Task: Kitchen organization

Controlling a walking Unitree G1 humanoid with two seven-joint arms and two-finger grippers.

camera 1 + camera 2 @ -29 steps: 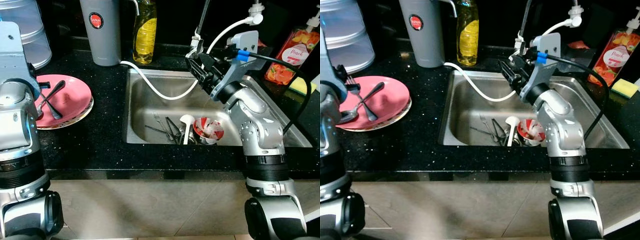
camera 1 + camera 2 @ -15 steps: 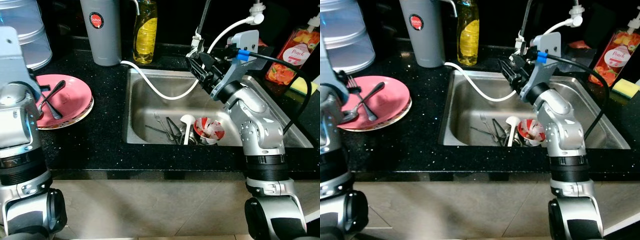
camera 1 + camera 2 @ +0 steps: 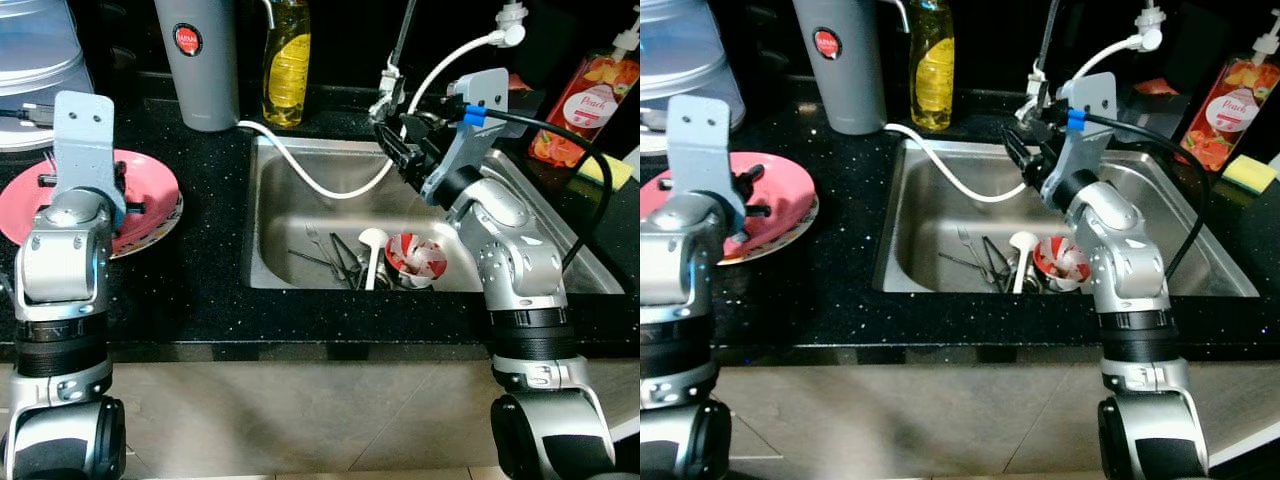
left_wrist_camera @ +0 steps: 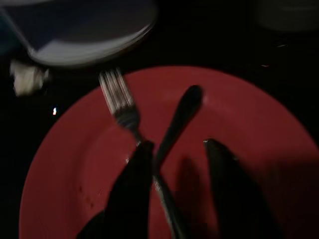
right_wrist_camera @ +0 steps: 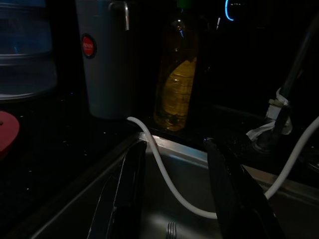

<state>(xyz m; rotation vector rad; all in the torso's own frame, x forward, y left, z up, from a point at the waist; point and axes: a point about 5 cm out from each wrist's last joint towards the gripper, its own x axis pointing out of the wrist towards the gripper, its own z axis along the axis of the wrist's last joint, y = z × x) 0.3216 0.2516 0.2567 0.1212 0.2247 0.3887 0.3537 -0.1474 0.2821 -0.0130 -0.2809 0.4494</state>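
Left wrist view: my left pincer (image 4: 177, 164) hangs spread and empty over the pink plate (image 4: 269, 149), fork (image 4: 119, 102) and spoon (image 4: 180, 113) crossed beneath.

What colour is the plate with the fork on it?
The plate is pinkish red, plain with no pattern. The left wrist view shows it best, with the fork lying on it.
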